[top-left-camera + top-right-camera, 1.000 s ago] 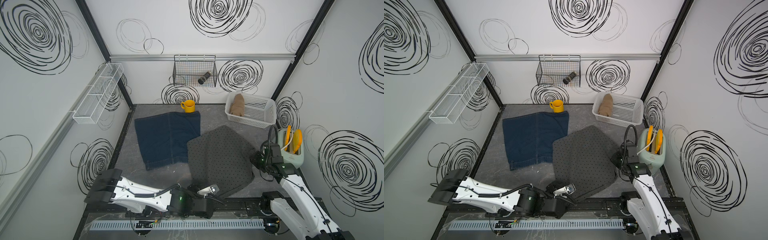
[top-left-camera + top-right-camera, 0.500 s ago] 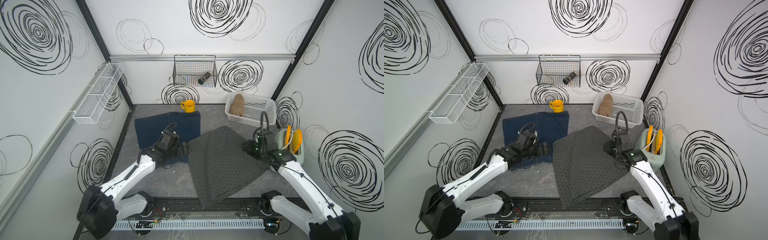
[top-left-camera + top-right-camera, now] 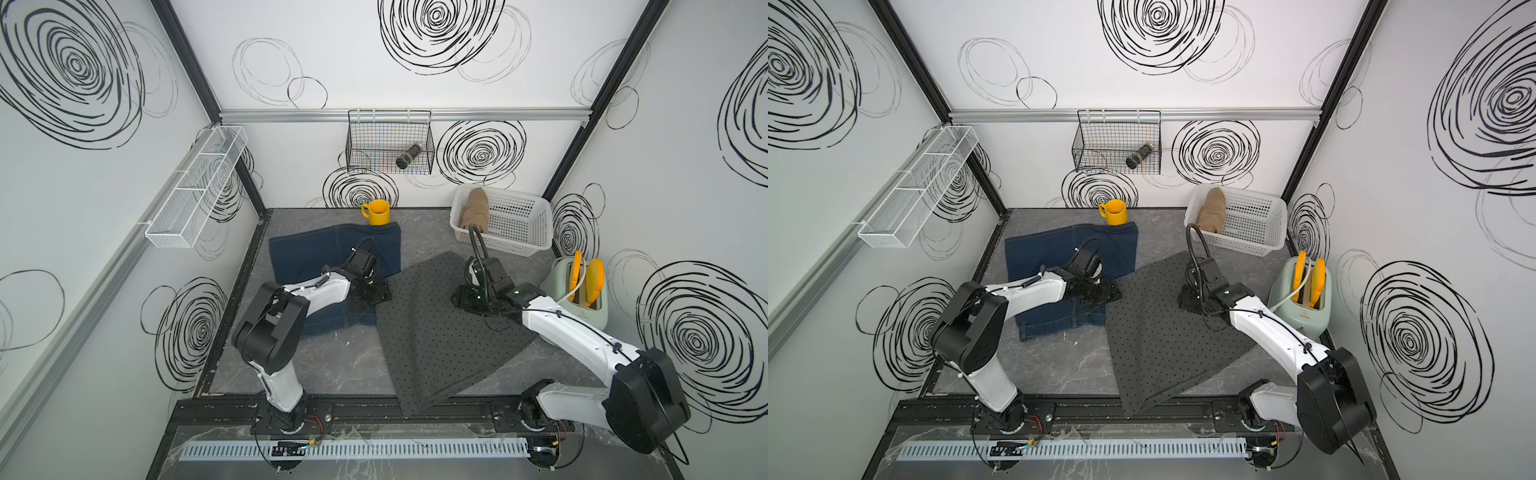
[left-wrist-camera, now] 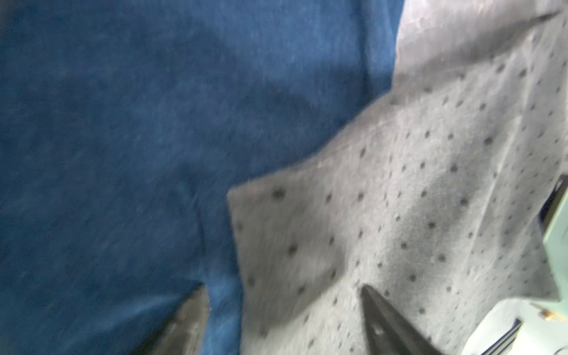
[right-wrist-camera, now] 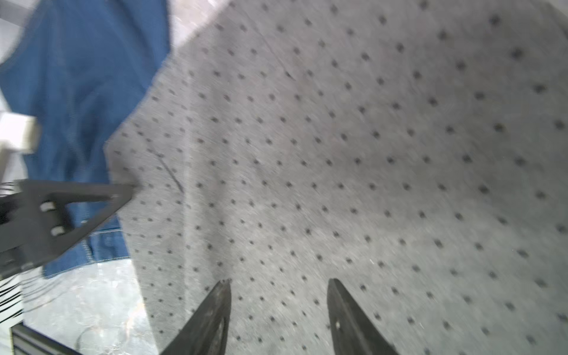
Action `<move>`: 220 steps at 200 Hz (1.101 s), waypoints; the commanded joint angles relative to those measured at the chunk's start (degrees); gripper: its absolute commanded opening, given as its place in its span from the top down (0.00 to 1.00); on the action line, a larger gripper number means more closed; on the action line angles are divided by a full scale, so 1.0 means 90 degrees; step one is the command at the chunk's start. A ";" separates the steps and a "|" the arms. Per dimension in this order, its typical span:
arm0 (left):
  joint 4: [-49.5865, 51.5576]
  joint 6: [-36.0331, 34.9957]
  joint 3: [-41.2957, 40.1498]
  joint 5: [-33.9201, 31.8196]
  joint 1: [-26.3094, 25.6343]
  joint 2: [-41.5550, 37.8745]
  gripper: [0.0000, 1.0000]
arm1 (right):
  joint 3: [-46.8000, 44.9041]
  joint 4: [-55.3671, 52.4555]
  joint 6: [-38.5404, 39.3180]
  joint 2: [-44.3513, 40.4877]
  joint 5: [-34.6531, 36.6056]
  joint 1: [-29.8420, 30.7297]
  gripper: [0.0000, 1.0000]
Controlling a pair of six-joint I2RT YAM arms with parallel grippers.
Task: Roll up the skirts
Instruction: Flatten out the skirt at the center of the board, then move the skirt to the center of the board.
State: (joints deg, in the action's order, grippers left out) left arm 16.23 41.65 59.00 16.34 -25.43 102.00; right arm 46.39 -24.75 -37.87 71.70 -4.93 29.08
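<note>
hiding part of the denim skirt, the dotted skirt lies under both spread jaws.

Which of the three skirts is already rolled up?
The tan skirt, a bundle inside the white basket. The denim skirt and the dotted grey skirt both lie spread flat on the table.
</note>
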 commanded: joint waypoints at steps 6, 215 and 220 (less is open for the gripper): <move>-0.0267 0.0143 0.0470 -0.0040 0.0033 0.0418 0.41 | -0.0065 0.0587 0.0240 0.0197 -0.0180 -0.0045 0.48; 0.1310 -0.0777 0.2540 -0.1518 0.1161 0.0591 0.82 | 0.0719 0.2388 -0.0376 0.2002 -0.1933 0.1367 0.45; 0.1329 -0.0773 0.2526 -0.1558 0.1208 0.0562 0.68 | 0.0874 0.2293 -0.0415 0.2250 -0.1905 0.1488 0.46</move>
State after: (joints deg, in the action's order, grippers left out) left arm 26.96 36.51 80.09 3.70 -15.53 105.08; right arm 50.37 -9.04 -37.78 83.88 -19.20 37.87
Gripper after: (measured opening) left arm 0.128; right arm 0.556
